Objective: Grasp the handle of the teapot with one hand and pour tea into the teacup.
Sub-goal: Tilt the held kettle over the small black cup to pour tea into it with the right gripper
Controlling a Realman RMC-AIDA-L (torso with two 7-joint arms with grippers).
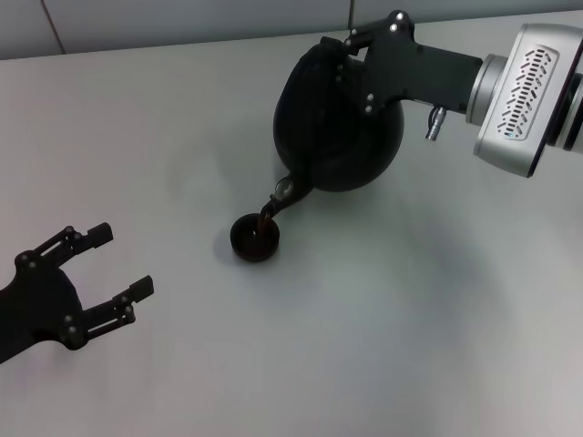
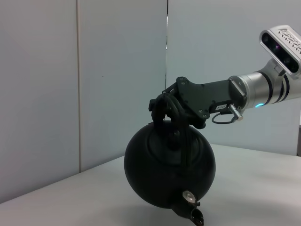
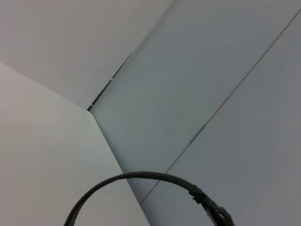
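Note:
The round black teapot [image 1: 342, 137] hangs tilted above the table, spout [image 1: 282, 191] pointing down. A thin dark stream of tea [image 1: 267, 217] runs from the spout into the small dark teacup [image 1: 254, 238], which stands on the table just below. My right gripper [image 1: 339, 55] is shut on the black arched handle at the top of the pot. The left wrist view shows the same grip: the right gripper [image 2: 162, 106] is on the handle [image 2: 184, 141] over the teapot [image 2: 160, 174]. My left gripper [image 1: 122, 260] is open and empty at the near left.
The grey table [image 1: 410, 319] runs back to a pale wall [image 2: 117, 70]. The right wrist view shows only wall panels, a table corner and the teapot's black handle [image 3: 141, 176].

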